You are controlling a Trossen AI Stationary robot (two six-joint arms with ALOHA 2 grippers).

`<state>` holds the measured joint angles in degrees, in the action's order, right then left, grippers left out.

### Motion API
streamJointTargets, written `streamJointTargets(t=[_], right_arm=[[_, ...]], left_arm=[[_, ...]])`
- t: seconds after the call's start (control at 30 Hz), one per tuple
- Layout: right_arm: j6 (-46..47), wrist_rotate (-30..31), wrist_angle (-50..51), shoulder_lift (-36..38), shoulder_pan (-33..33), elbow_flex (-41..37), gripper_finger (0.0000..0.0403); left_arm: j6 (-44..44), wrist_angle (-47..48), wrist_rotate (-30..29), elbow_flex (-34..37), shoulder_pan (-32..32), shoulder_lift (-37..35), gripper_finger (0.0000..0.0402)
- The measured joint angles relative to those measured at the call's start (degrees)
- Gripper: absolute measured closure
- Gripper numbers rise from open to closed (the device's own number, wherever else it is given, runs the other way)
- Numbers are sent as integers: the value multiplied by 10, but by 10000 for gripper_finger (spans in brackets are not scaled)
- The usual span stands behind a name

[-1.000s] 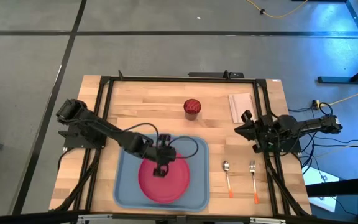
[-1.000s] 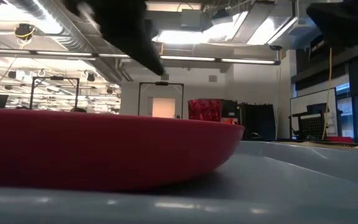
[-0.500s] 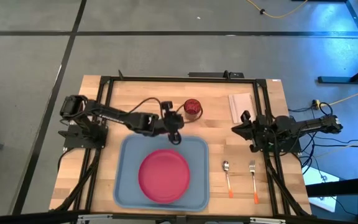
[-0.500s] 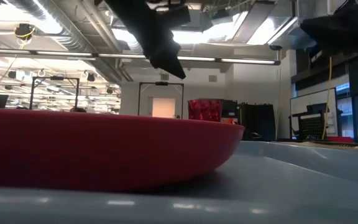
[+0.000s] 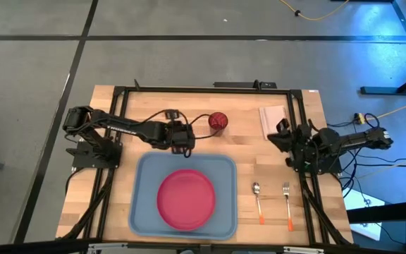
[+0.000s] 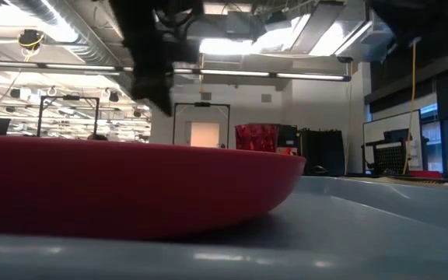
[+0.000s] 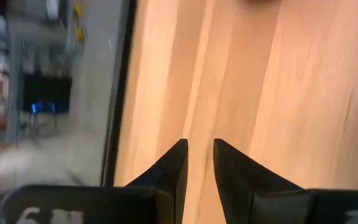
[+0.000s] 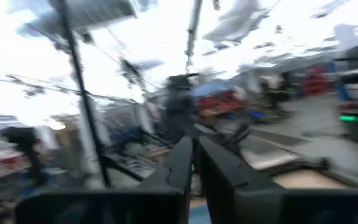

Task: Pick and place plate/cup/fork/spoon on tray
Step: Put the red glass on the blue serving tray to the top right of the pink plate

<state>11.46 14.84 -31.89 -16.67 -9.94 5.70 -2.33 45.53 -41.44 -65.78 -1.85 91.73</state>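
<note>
On wooden table (image 5: pixel 161 116) | tray (image 5: pixel 143 212) holds plate (image 5: pixel 186 199) (concrete floor (image 5: pixel 34 85) around)

One plate (image 5: pixel 185 200), one tray (image 5: pixel 144 176), one cup (image 5: pixel 218 121), one spoon (image 5: pixel 257 198), one fork (image 5: pixel 287 204), one pale sheet (image 5: pixel 272 121).

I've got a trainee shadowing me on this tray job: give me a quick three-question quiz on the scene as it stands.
1. True or false: the plate lies on the tray.
2. Which is nearer the tray's side: (a) the spoon or (b) the fork?
3. Fill in: the cup stands on the bare ____, beyond the tray's far rim.

Key
1. True.
2. (a): the spoon lies between tray and fork.
3. Table. The left gripper hangs beside the cup, empty; the right gripper waits at the right edge.
</note>
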Motion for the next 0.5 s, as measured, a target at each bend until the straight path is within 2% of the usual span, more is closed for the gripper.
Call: streamJointTargets(t=[0.1,0.2,0.4,0.5], right_arm=[[-32,48,27,-80,8,58,368],[-61,62,84,-172,32,142,368],[-49,148,391,-345,126,364,368],[-28,129,546,-421,187,476,368]], left_arm=[[-57,81,0,0,0,0,333],[-94,111,0,6,0,0,333],[-119,116,7,31,-6,0,333],[-128,112,20,58,-14,0,333]])
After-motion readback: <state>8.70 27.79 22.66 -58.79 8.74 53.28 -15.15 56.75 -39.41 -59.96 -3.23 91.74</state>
